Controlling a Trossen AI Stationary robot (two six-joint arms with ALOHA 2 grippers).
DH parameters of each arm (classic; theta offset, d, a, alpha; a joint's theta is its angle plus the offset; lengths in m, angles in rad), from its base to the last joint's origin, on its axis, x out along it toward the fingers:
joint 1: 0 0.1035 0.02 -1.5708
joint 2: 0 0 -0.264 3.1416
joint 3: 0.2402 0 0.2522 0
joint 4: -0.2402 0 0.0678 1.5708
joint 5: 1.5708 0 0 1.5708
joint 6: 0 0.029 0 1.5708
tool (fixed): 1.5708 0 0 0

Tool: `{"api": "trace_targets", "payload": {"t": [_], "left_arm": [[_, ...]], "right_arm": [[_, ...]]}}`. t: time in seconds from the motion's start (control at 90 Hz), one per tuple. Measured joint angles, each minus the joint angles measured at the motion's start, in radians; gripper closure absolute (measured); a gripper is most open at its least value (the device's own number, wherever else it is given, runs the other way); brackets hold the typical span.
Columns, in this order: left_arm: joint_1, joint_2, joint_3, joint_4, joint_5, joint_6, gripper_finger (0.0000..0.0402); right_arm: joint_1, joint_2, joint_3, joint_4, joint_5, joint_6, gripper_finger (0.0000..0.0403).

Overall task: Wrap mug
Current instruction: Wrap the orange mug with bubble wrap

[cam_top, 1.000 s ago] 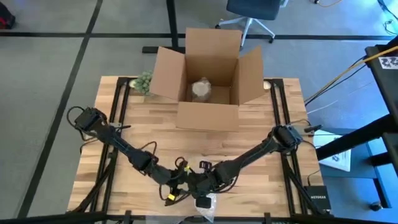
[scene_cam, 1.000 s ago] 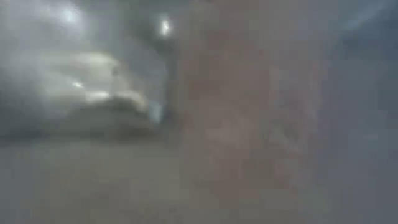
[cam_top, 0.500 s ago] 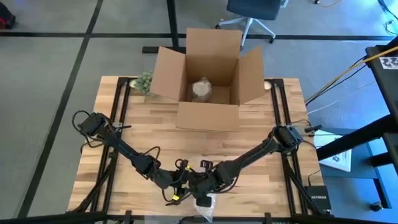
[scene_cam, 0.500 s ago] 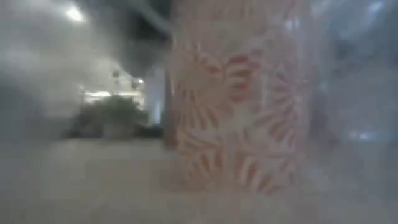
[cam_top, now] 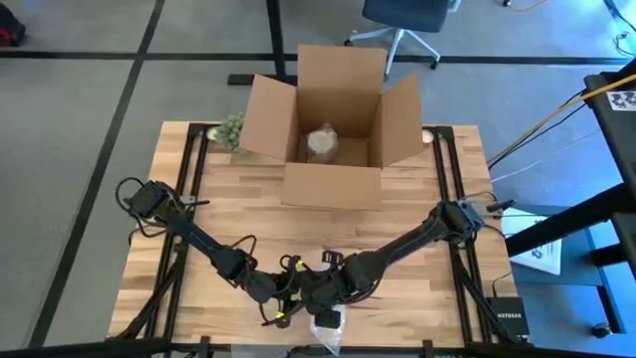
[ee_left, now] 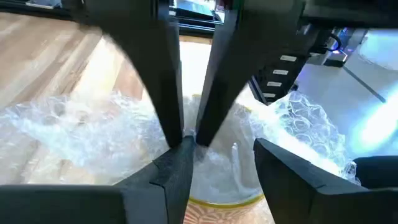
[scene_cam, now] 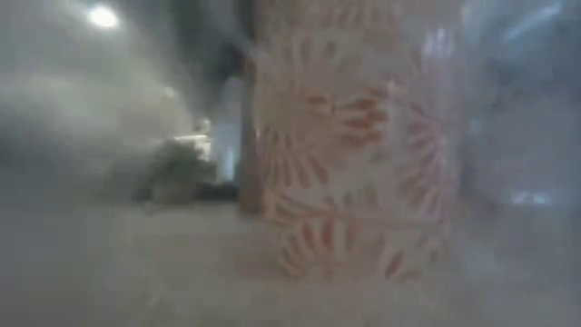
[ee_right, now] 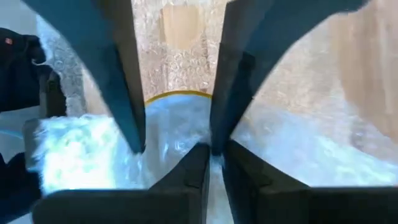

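Observation:
A mug with an orange leaf pattern [scene_cam: 354, 154] and a yellow rim [ee_right: 180, 96] stands upright at the table's near edge [cam_top: 326, 323], with clear bubble wrap [ee_left: 81, 130] around it and over its mouth. Both grippers point down over the mouth. My right gripper [ee_right: 216, 163] is shut on the wrap. My left gripper [ee_left: 224, 162] stands open beside it, one finger close to the right gripper's tips, with the fingertips down among the wrap at the rim. My left gripper's open fingers [ee_left: 177, 168] reach from above into the bubble wrap at the mug's mouth; I cannot tell whether they press it. My right gripper pinches a bunch of bubble wrap [ee_right: 214, 152] over the mug's mouth between its two fingers, coming from above and pointing down. The mug stays standing on the table.
An open cardboard box [cam_top: 333, 129] stands at the table's far middle with a wrapped thing [cam_top: 321, 142] inside. A small green thing [cam_top: 231, 129] sits at the far left corner. Bare wood [cam_top: 199, 229] lies between the box and the arms.
My left arm has shifted a little toward the table's right and near edge, closing on the mug. In the low view the blur in front of the mug has cleared, and its orange pattern now shows through the wrap.

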Motion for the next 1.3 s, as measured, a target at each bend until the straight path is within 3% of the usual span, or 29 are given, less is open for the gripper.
{"api": "trace_targets", "payload": {"t": [0.167,0.311,0.589,0.689,0.956,1.122,1.3], "left_arm": [[0.001,-0.001,-0.002,-0.001,-0.005,-0.001,0.0247],[-0.001,-0.013,-0.003,-0.015,-0.004,-0.003,0.0247],[-0.002,-0.021,-0.007,-0.034,0.013,-0.014,0.0247],[-0.003,-0.022,-0.007,-0.035,0.011,-0.010,0.0247],[-0.003,-0.022,-0.007,-0.029,0.011,-0.009,0.0247],[-0.002,-0.019,-0.006,-0.027,0.013,-0.007,0.0247],[0.000,-0.019,-0.005,-0.023,0.013,-0.008,0.0247]], "right_arm": [[0.020,-0.012,0.119,-0.135,0.012,0.001,0.0380],[0.080,-0.010,0.175,-0.214,0.127,0.033,0.0380],[0.095,-0.005,0.033,-0.282,0.349,0.192,0.0380],[0.102,-0.006,-0.012,-0.280,0.335,0.238,0.0380],[0.188,-0.006,-0.036,-0.231,0.172,0.288,0.0380],[0.217,-0.004,-0.143,-0.101,0.132,0.341,0.0380],[0.213,-0.010,-0.233,0.039,0.190,0.336,0.0380]]}}
